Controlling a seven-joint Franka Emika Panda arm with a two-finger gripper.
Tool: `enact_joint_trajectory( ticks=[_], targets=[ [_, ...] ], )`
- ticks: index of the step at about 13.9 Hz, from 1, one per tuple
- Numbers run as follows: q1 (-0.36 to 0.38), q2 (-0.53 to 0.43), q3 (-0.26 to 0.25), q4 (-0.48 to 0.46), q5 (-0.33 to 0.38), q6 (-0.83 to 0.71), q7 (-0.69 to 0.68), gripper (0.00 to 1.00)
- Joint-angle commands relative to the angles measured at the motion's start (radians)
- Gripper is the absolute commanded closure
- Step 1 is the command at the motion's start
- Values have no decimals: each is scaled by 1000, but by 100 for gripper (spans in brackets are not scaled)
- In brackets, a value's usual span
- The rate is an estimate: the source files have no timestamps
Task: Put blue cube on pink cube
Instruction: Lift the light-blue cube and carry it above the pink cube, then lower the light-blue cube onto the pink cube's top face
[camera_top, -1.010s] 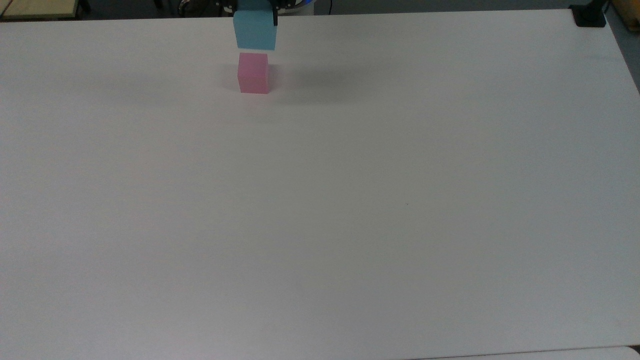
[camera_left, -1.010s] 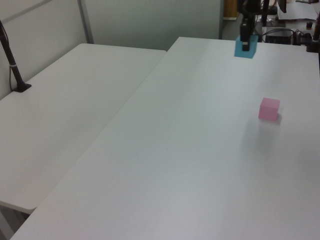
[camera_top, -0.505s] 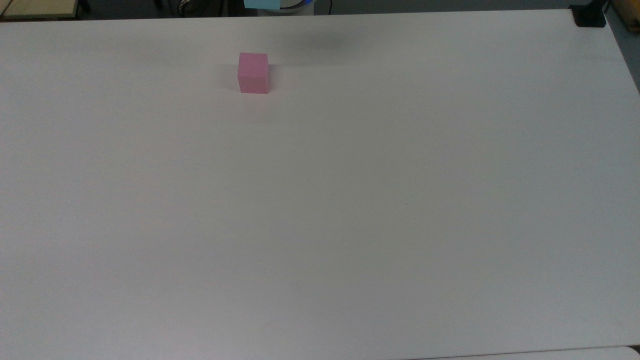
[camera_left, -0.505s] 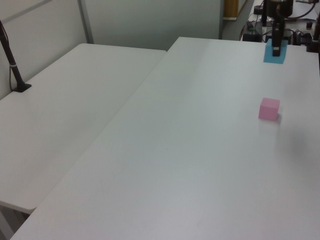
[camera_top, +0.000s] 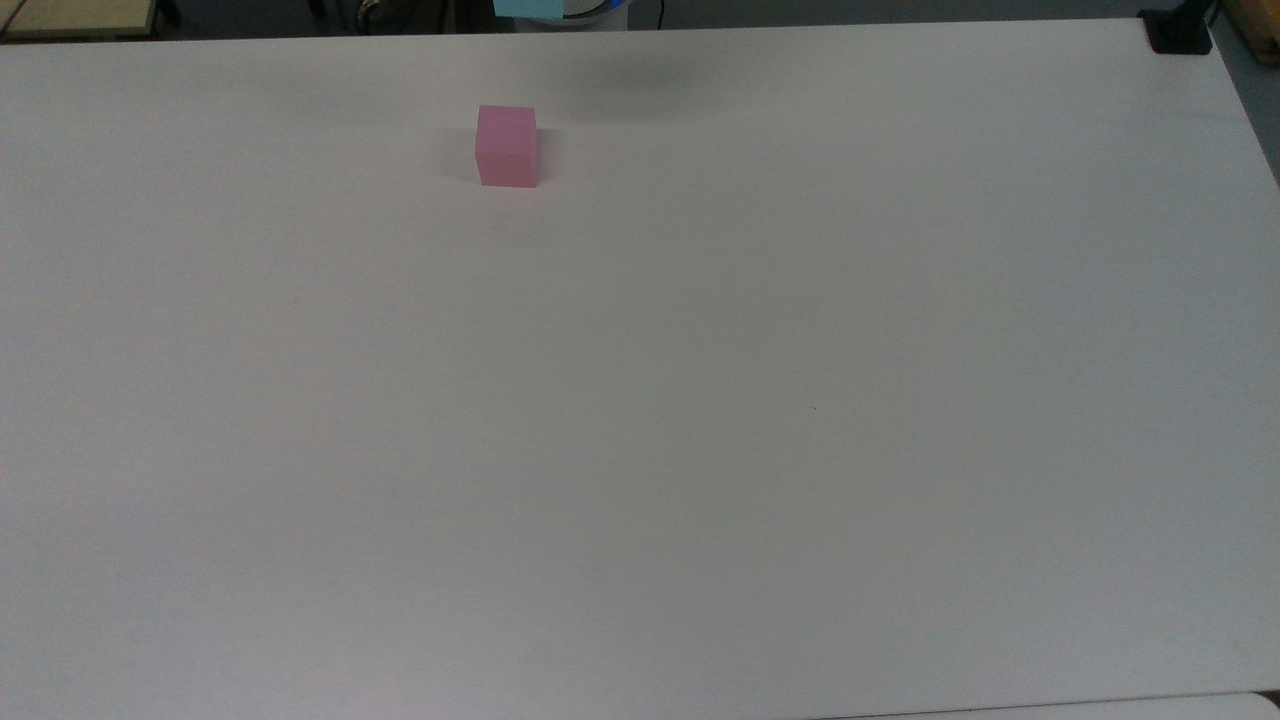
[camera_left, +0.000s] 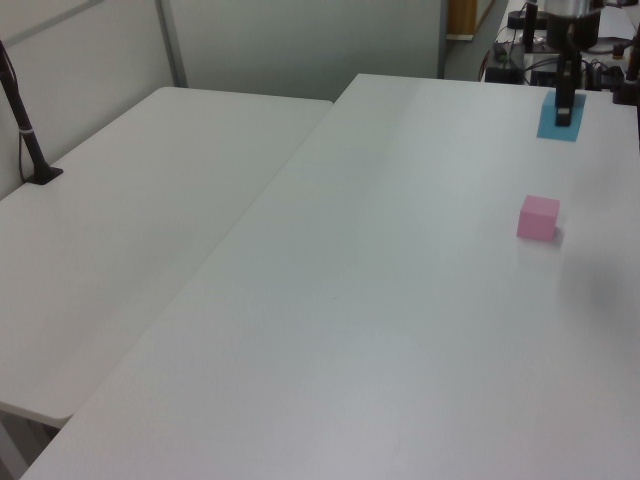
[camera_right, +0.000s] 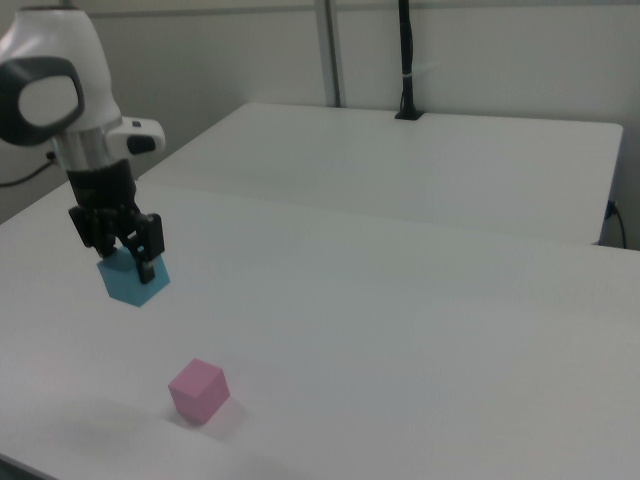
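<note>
While the pink cube sits alone near one long edge of the bench, well apart from my tool, I hold the blue cube clamped between my fingers, in the air. A second ago it hung high over the bench, well apart from the pink one; since then it has drifted off toward that edge, so stacking is further off. Open bench surrounds both cubes for a return.

arm raised, gripper pointing down
</note>
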Motion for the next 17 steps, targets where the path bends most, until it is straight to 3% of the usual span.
enact_joint_trajectory(
  ticks=[1,7,13,17],
  targets=[
    [-20,-35,-2,-169,-38,166,-18,77],
    [-66,5,-4,-307,-44,377,-19,77],
    [-69,105,-39,-309,-46,444,-50,77],
    [-70,120,-44,-307,-47,444,-85,77]
  ],
)
